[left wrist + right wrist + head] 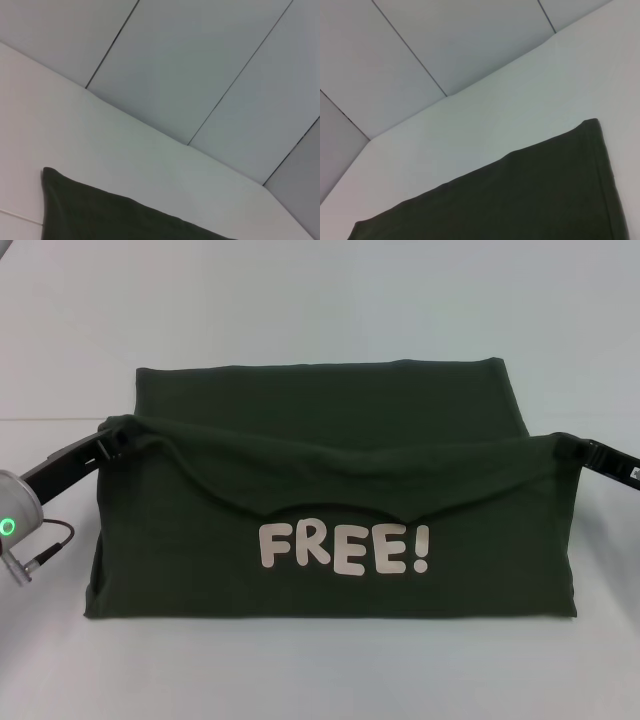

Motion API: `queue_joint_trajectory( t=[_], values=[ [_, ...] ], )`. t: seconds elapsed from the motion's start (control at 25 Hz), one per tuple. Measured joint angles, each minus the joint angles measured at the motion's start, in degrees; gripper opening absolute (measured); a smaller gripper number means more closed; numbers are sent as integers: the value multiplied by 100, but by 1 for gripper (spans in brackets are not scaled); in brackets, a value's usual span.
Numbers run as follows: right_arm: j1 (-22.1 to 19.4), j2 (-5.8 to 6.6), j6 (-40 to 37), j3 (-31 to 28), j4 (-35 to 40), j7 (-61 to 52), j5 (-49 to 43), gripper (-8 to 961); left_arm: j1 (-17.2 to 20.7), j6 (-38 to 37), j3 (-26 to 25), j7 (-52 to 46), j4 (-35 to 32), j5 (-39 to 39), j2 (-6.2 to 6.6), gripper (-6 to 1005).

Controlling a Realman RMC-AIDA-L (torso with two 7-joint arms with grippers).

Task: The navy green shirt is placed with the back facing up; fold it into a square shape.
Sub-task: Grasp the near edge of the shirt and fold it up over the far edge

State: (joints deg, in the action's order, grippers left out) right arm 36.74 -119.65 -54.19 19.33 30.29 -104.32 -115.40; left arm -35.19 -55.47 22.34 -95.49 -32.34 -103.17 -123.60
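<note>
Head view: navy green shirt (330,440) on white table (320,680); panelled wall (210,65) behind.

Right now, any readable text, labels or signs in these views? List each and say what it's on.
"FREE!" in white letters on the folded-over front of the green shirt, head view.
The right hand has a small pale mark on its arm; too small to read.
Both wrist views show no text.
</note>
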Motion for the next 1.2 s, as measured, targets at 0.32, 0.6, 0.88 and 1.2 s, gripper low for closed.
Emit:
queue_joint_trajectory(
  t=[0.32, 0.6, 0.88, 1.2],
  values=[
    [37, -6, 77, 80, -13, 0, 0, 88, -4, 86, 12, 31, 0, -1, -29, 72],
    [85, -6, 293, 82, -115, 0, -1, 93, -18, 330, 11, 31, 166, 163, -33, 73],
    [72, -13, 382, 79, -287, 206, 169, 97, -72, 936, 22, 35, 402, 260, -33, 74],
    [-49, -14, 275, 78, -296, 283, 388, 506, -117, 1041, 186, 44, 473, 294, 7, 272]
  ],
)
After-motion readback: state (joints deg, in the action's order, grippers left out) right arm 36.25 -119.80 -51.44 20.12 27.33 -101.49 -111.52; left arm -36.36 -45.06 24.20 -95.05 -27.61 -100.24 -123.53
